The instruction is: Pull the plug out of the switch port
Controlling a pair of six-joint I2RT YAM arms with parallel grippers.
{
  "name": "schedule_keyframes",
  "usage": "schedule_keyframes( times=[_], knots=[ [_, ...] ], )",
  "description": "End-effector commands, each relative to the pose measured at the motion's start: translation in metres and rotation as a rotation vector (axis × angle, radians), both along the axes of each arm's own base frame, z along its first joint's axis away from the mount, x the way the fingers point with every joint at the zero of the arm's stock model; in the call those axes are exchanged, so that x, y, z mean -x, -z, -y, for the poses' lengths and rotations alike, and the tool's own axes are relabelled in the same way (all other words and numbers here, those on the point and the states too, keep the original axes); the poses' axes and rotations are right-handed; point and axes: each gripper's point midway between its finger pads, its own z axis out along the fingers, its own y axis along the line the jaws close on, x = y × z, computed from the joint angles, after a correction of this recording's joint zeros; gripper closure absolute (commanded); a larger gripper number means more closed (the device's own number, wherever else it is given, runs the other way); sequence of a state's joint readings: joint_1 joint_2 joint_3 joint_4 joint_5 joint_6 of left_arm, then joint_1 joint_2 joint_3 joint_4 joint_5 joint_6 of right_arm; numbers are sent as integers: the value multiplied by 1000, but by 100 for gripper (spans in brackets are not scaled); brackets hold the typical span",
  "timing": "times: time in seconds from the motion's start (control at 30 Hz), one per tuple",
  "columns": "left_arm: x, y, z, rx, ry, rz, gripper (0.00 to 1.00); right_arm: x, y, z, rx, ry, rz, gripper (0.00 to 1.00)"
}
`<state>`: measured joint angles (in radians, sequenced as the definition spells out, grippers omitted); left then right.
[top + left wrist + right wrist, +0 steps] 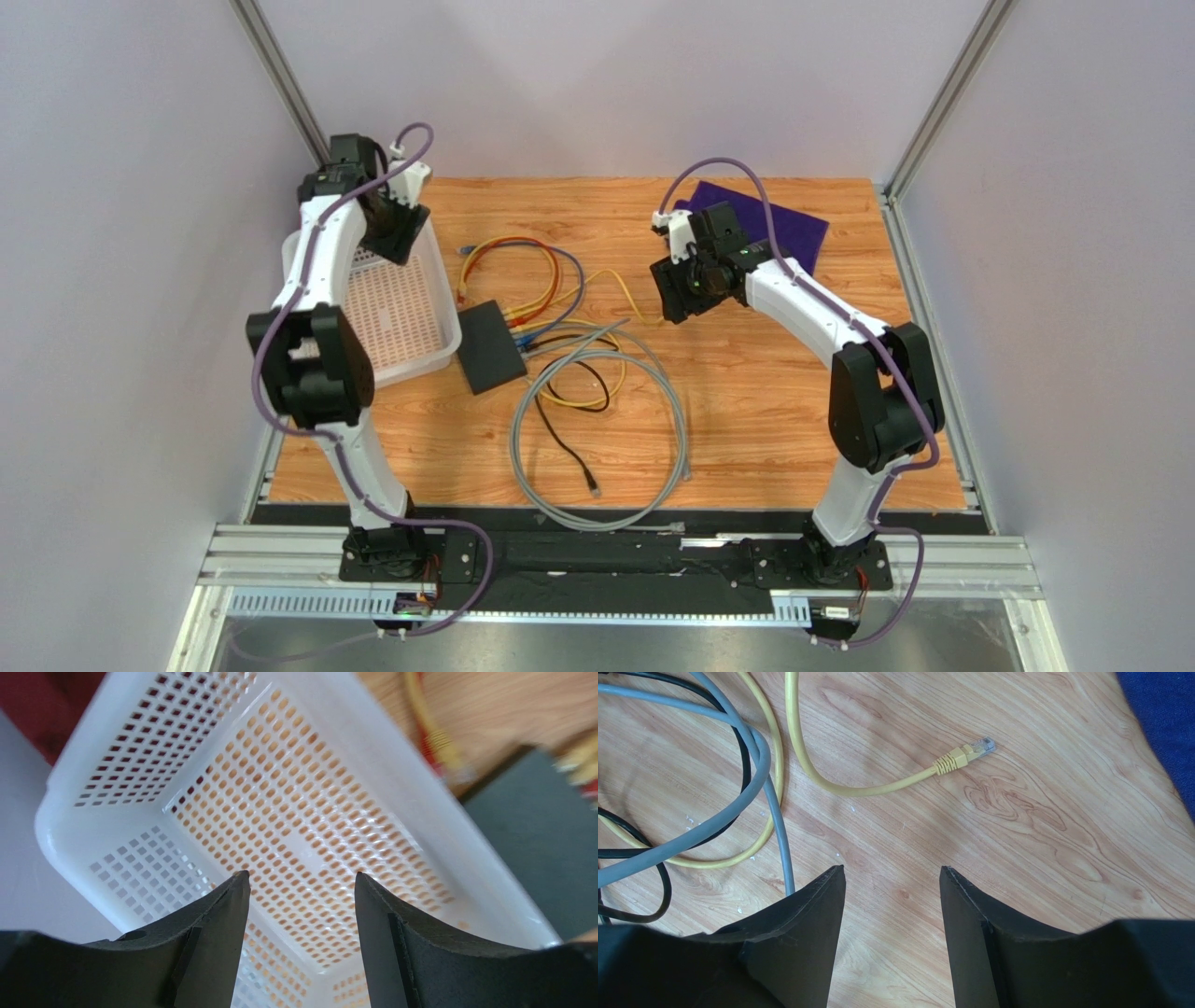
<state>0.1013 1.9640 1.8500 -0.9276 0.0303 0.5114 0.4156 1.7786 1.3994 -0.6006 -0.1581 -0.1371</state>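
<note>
Left pincer (302, 876) hangs wide and empty over the basket (414, 798) beside the switch (540, 847); right pincer (892, 871) wide near yellow cable (878, 787).

White basket (400, 315) sits left (purple mat (779, 217) right).

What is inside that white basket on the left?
Nothing shows on the mesh floor of the white basket; only the wooden table shows through its holes. The left gripper hides one end in the wrist view, and the left arm covers part from above.
</note>
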Motion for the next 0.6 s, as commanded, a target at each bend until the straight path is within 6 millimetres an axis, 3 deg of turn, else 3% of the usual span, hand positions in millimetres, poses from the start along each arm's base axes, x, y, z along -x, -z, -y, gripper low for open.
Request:
schedule_keyframes(
  times=[0.0, 0.17, 0.27, 0.3, 0.43, 0.57],
  knots=[
    [16, -74, 63, 326, 46, 169, 35, -13, -5, -9, -19, -10, 35, 44],
    [12, -65, 124, 507, 67, 84, 48, -23, -6, -17, -35, -7, 32, 44],
    [7, -49, 160, 574, 88, -16, 72, -27, -10, -16, -29, -5, 49, 44],
    [5, -29, 169, 590, 73, -80, 76, -27, -13, -15, -26, -6, 58, 44],
    [2, 11, 172, 572, -6, -185, 95, -23, -13, -11, -19, -6, 66, 44],
    [18, 50, 140, 408, -83, -259, 100, -15, -10, -7, -12, -5, 63, 44]
  ],
)
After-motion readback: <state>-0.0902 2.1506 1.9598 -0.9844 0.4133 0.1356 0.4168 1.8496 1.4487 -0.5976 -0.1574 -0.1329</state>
